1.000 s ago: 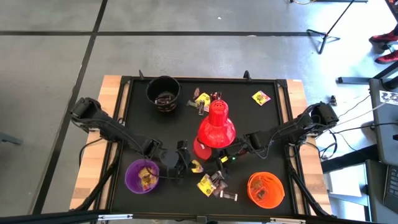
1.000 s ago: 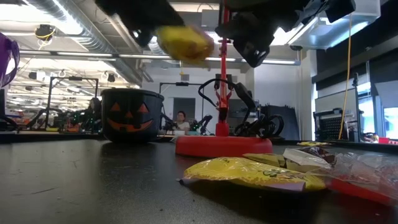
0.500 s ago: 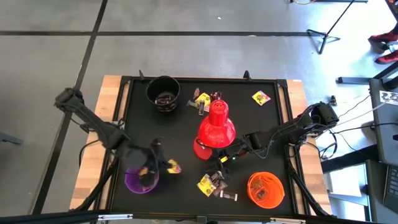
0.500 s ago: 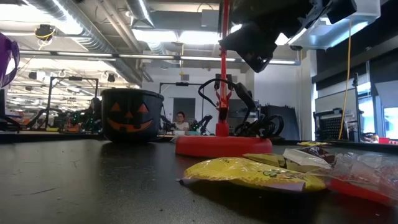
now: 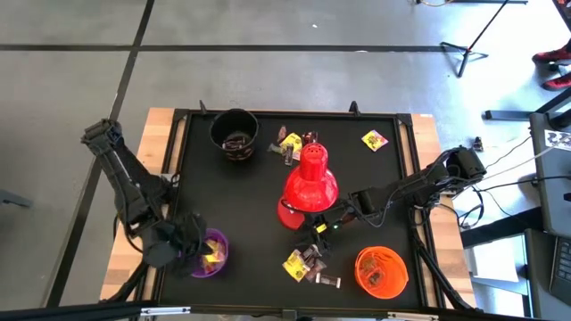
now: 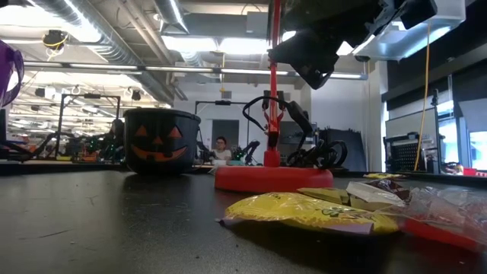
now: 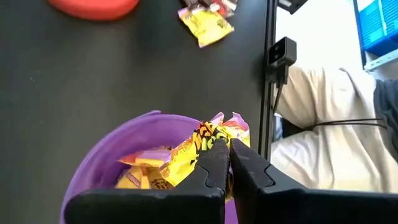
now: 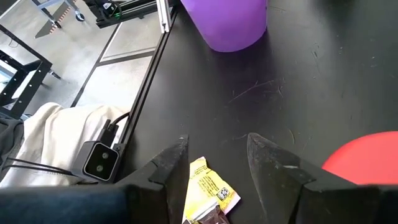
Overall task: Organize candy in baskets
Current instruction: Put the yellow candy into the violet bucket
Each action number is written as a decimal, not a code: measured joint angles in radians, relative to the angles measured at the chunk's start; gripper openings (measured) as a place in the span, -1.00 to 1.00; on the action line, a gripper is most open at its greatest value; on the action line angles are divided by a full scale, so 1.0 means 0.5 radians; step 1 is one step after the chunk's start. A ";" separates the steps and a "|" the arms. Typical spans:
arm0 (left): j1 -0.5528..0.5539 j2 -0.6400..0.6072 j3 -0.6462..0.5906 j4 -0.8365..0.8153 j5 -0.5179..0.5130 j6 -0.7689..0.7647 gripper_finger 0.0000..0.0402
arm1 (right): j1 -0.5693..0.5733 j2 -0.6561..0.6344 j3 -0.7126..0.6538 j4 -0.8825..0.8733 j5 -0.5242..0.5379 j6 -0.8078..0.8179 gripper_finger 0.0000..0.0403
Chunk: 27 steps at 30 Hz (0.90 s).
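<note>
The left gripper point(image 7: 225, 163) now hangs over the purple bucket point(image 5: 207, 253) in the lower left of the high view, its fingers pinched on a yellow candy point(image 7: 208, 137) right above the bucket's far rim. A second ago that gripper was out near the middle of the mat beside the red lamp point(image 5: 310, 181), carrying the yellow candy across; since then the left arm has swung back to the lower left. The candy is not let go yet, so this delivery is, by the look of it, at its last step: opening the fingers should drop it among the other yellow candies point(image 7: 149, 169) already in the bucket.

The right gripper point(image 8: 214, 163) hangs with its fingers apart over a small heap of candy point(image 5: 304, 262) at lower centre, a yellow piece point(image 8: 209, 188) right below it; it has hardly moved.

The black bucket point(image 5: 234, 134) sits upper left and the orange bucket point(image 5: 381, 271) lower right. More candy point(image 5: 291, 144) lies behind the lamp, and one yellow piece point(image 5: 374, 139) lies alone toward the upper right, so much sorting is left.
</note>
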 joint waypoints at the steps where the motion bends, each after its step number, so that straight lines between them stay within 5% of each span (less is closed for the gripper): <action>1: -0.033 0.000 0.000 -0.014 -0.052 -0.001 -1.00 | 0.001 0.000 0.000 0.000 0.000 0.000 -0.21; 6: -0.152 0.000 0.001 -0.110 -0.246 -0.066 -1.00 | 0.000 0.000 0.000 0.000 0.002 0.000 -0.21; 15: -0.215 0.002 0.023 -0.461 -0.282 -0.371 -1.00 | 0.001 0.001 -0.001 0.001 0.062 0.000 -0.21; 27: -0.296 -0.001 0.390 -0.551 -0.647 0.052 -1.00 | 0.000 0.001 -0.001 0.002 0.101 0.001 -0.21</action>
